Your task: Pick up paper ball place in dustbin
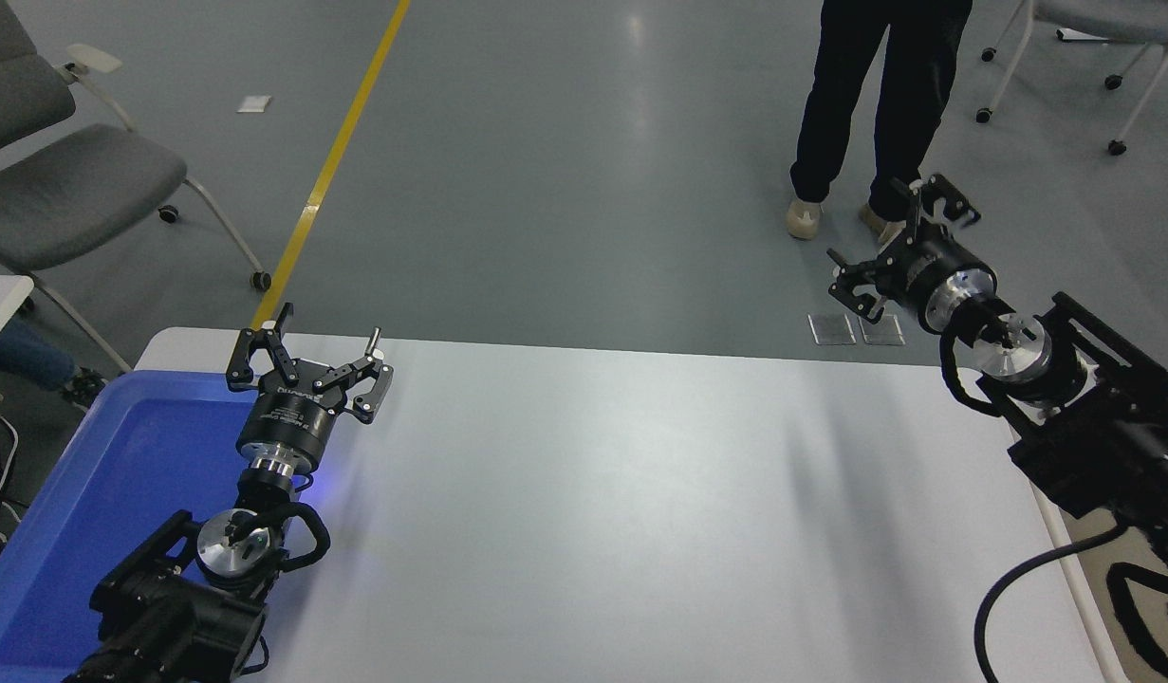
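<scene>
a: where's the right gripper?
b: raised past the counter's far right corner, jaws spread, gripping nothing.
a: and the left gripper?
b: parked near the far left corner by the blue tray, jaws open too.
a: the paper ball?
b: can't see it. the dustbin peeks out at the right edge, mostly behind the arm.

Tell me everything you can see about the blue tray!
The blue tray is shallow, smooth plastic with a raised rim and rounded corners. It lies flat at the white table's left end, running out of the picture at the lower left. Its visible floor holds nothing. The parked left arm reaches across its right side, and the open left gripper hangs past its far right corner.
</scene>
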Available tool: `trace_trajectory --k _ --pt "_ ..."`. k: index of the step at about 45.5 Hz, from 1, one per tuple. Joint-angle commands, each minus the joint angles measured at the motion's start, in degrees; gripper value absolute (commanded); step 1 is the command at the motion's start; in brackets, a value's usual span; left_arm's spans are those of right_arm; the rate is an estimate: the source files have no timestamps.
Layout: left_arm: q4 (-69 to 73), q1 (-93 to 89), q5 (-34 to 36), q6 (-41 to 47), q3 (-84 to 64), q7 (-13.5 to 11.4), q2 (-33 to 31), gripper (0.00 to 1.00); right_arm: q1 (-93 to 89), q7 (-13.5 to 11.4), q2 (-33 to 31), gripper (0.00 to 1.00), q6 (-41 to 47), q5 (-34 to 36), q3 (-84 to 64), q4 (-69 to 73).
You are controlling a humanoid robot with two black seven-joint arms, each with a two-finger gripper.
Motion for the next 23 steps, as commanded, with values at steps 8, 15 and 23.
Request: trace_trajectory --k 8,15,23 --pt "0.0 0.0 0.0 0.0 0.0 0.0 0.0 0.99 -5.5 1.2 4.4 1.00 2.0 0.0 8.9 -2.4" --pt "0.0 0.0 0.0 0.0 0.0 0.1 0.0 0.99 -7.1 1.9 5.6 1.00 2.4 0.0 11.0 -2.3" --pt "0.0 0.0 0.0 0.0 0.0 0.0 0.0 0.99 -9.1 1.9 6.9 1.00 4.4 0.0 10.9 -2.3"
